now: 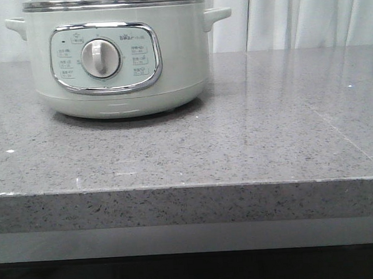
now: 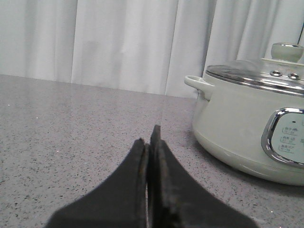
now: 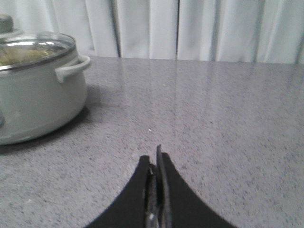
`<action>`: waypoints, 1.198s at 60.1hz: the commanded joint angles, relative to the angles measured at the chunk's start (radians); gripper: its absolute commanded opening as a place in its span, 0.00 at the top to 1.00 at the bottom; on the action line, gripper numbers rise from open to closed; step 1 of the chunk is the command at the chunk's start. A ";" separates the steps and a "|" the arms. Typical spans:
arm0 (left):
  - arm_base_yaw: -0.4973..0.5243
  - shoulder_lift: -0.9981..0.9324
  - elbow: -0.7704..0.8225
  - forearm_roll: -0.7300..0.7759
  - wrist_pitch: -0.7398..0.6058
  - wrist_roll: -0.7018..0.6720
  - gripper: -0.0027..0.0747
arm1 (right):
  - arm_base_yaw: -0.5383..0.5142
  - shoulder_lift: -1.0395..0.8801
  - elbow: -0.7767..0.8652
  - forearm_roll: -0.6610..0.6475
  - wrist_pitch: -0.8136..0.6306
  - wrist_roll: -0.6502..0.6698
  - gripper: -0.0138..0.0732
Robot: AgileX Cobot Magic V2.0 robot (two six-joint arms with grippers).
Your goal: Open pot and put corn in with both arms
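Note:
The pale mint-white pot (image 1: 116, 55) stands at the back left of the grey stone table, its dial and chrome panel facing me. Its glass lid (image 2: 259, 76) with a knob (image 2: 287, 51) is on; the lid also shows in the right wrist view (image 3: 33, 50). My left gripper (image 2: 148, 140) is shut and empty, low over the table, with the pot (image 2: 247, 128) ahead and to its right. My right gripper (image 3: 154, 159) is shut and empty, with the pot (image 3: 33, 99) ahead and to its left. No corn cob shows on the table. Neither gripper shows in the front view.
The grey speckled table (image 1: 267, 135) runs to a front edge (image 1: 189, 186) and stretches to the right of the pot. White curtains (image 1: 305, 14) hang behind the table.

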State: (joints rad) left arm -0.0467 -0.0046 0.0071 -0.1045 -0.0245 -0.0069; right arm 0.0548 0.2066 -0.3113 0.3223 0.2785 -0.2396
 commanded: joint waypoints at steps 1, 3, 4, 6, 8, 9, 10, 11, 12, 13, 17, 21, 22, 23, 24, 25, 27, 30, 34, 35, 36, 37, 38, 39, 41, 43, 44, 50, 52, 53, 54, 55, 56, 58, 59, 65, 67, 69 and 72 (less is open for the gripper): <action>0.004 -0.019 0.005 -0.004 -0.073 -0.010 0.99 | -0.025 -0.057 0.054 0.011 -0.122 -0.004 0.92; 0.004 -0.019 0.005 -0.004 -0.073 -0.010 0.99 | -0.033 -0.075 0.088 0.011 -0.134 -0.004 0.92; 0.004 -0.019 0.005 -0.004 -0.073 -0.010 0.99 | -0.039 -0.088 0.106 0.011 -0.138 -0.004 0.92; 0.004 -0.019 0.005 -0.004 -0.073 -0.010 0.99 | -0.045 -0.105 0.130 0.011 -0.146 -0.004 0.92; 0.004 -0.019 0.005 -0.004 -0.073 -0.010 0.99 | -0.049 -0.124 0.160 0.011 -0.157 -0.004 0.92; 0.004 -0.019 0.005 -0.004 -0.073 -0.010 0.99 | -0.049 -0.134 0.171 0.011 -0.162 -0.004 0.92; 0.004 -0.019 0.005 -0.004 -0.073 -0.010 0.99 | -0.049 -0.141 0.188 0.011 -0.168 -0.004 0.92; 0.004 -0.019 0.005 -0.004 -0.073 -0.010 0.99 | -0.049 -0.151 0.199 0.011 -0.172 -0.004 0.92; 0.004 -0.019 0.005 -0.004 -0.073 -0.010 0.99 | -0.049 -0.158 0.209 0.011 -0.176 -0.004 0.92; 0.004 -0.019 0.005 -0.004 -0.073 -0.010 0.99 | -0.049 -0.165 0.219 0.011 -0.181 -0.004 0.92; 0.004 -0.019 0.005 -0.004 -0.073 -0.010 0.99 | -0.048 -0.195 0.267 0.011 -0.196 -0.004 0.92; 0.004 -0.019 0.005 -0.004 -0.073 -0.010 0.99 | -0.048 -0.233 0.309 0.011 -0.213 -0.004 0.92; 0.004 -0.019 0.005 -0.004 -0.073 -0.010 0.99 | -0.048 -0.242 0.317 0.011 -0.218 -0.004 0.92; 0.004 -0.019 0.005 -0.004 -0.073 -0.010 0.99 | -0.048 -0.244 0.327 0.011 -0.230 -0.004 0.92; 0.004 -0.019 0.005 -0.004 -0.073 -0.010 0.99 | -0.047 -0.243 0.340 0.011 -0.243 -0.004 0.92; 0.004 -0.019 0.005 -0.004 -0.073 -0.010 0.99 | -0.046 -0.242 0.342 0.011 -0.250 -0.003 0.92; 0.004 -0.019 0.005 -0.004 -0.073 -0.010 0.99 | -0.046 -0.240 0.339 0.011 -0.226 -0.003 0.92; 0.004 -0.019 0.005 -0.004 -0.073 -0.010 0.99 | -0.046 -0.242 0.339 0.011 -0.226 -0.003 0.92; 0.004 -0.019 0.005 -0.004 -0.071 -0.010 0.99 | -0.046 -0.241 0.339 0.011 -0.222 -0.003 0.92; 0.004 -0.019 0.005 -0.004 -0.071 -0.010 0.99 | -0.047 -0.240 0.339 0.011 -0.222 -0.003 0.92; 0.004 -0.019 0.005 -0.004 -0.071 -0.010 0.99 | -0.048 -0.240 0.339 0.011 -0.222 -0.003 0.92; 0.004 -0.019 0.005 -0.004 -0.071 -0.010 0.99 | -0.048 -0.240 0.339 0.011 -0.221 -0.003 0.92; 0.004 -0.019 0.005 -0.004 -0.071 -0.010 0.99 | -0.048 -0.240 0.339 0.011 -0.220 -0.003 0.92; 0.004 -0.019 0.005 -0.004 -0.071 -0.010 0.99 | -0.048 -0.240 0.339 0.011 -0.220 -0.003 0.92; 0.004 -0.019 0.005 -0.004 -0.071 -0.010 0.99 | -0.048 -0.240 0.339 0.011 -0.218 -0.003 0.92; 0.004 -0.019 0.005 -0.004 -0.071 -0.010 0.99 | -0.048 -0.240 0.339 0.011 -0.218 -0.003 0.92; 0.004 -0.019 0.005 -0.004 -0.071 -0.010 0.99 | -0.048 -0.240 0.339 0.011 -0.218 -0.003 0.92; 0.004 -0.019 0.005 -0.004 -0.071 -0.010 0.99 | -0.048 -0.240 0.339 0.011 -0.218 -0.003 0.92; 0.004 -0.019 0.005 -0.004 -0.071 -0.010 0.99 | -0.048 -0.240 0.339 0.011 -0.218 -0.003 0.92; 0.004 -0.019 0.005 -0.004 -0.071 -0.010 0.99 | -0.048 -0.240 0.339 0.011 -0.220 -0.003 0.92; 0.004 -0.019 0.005 -0.004 -0.071 -0.010 0.99 | -0.048 -0.240 0.339 0.011 -0.222 -0.003 0.92; 0.004 -0.019 0.005 -0.004 -0.071 -0.010 0.99 | -0.049 -0.241 0.339 0.011 -0.229 -0.003 0.92; 0.004 -0.019 0.005 -0.004 -0.071 -0.010 0.99 | -0.050 -0.241 0.339 0.011 -0.234 -0.003 0.92; 0.004 -0.019 0.005 -0.004 -0.071 -0.010 0.99 | -0.050 -0.241 0.339 0.011 -0.248 -0.003 0.92; 0.004 -0.019 0.005 -0.004 -0.071 -0.010 0.99 | -0.050 -0.241 0.339 0.011 -0.257 -0.002 0.92; 0.004 -0.019 0.005 -0.004 -0.071 -0.010 0.99 | -0.050 -0.241 0.339 -0.044 -0.327 0.064 0.92; 0.004 -0.019 0.005 -0.004 -0.071 -0.010 0.99 | -0.053 -0.241 0.339 -0.094 -0.348 0.103 0.92; 0.004 -0.019 0.005 -0.004 -0.071 -0.010 0.99 | -0.053 -0.241 0.339 -0.141 -0.368 0.157 0.92; 0.004 -0.019 0.005 -0.004 -0.071 -0.010 0.99 | -0.053 -0.241 0.339 -0.229 -0.398 0.230 0.92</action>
State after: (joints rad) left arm -0.0467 -0.0046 0.0071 -0.1045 -0.0211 -0.0069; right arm 0.0089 -0.0093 0.0270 0.2109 0.0136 -0.1099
